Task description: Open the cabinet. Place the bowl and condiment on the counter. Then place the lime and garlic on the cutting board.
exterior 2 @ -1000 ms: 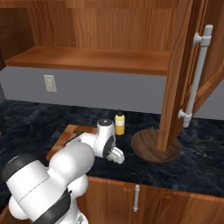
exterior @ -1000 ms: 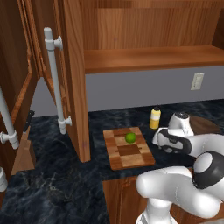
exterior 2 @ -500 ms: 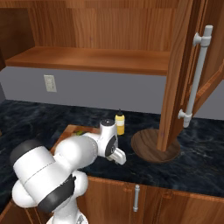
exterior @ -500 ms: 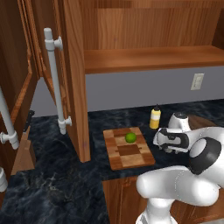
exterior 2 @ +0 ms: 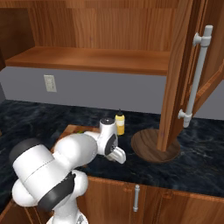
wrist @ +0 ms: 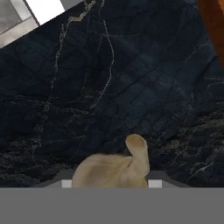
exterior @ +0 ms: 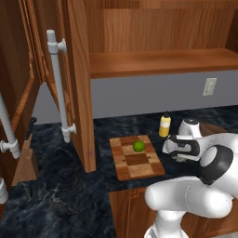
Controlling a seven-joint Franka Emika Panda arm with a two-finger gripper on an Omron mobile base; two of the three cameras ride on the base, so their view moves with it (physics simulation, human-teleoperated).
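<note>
The garlic [wrist: 114, 167] sits low in the hand view between my finger tips, held above the black counter [wrist: 109, 78]. My gripper [exterior 2: 119, 155] is shut on it, just right of the cutting board [exterior: 136, 158]. The lime [exterior: 138, 146] rests on the board's far half. The yellow condiment [exterior: 164, 126] stands upright on the counter [exterior: 56, 195] behind my hand. The dark brown bowl [exterior 2: 155, 146] lies on the counter under the open cabinet door [exterior 2: 179, 65]. The cabinet [exterior: 162, 62] stands open with a bare shelf.
The left open door [exterior: 79, 83] with its grey bar handle [exterior: 60, 88] hangs over the counter left of the board. A wall outlet [exterior: 209, 86] is on the grey backsplash. Low cabinet fronts [exterior 2: 144, 201] run below the counter edge.
The arm's elbow and upper links have swung round. The hand with the garlic has stayed almost in place beside the board. Nothing else has moved.
</note>
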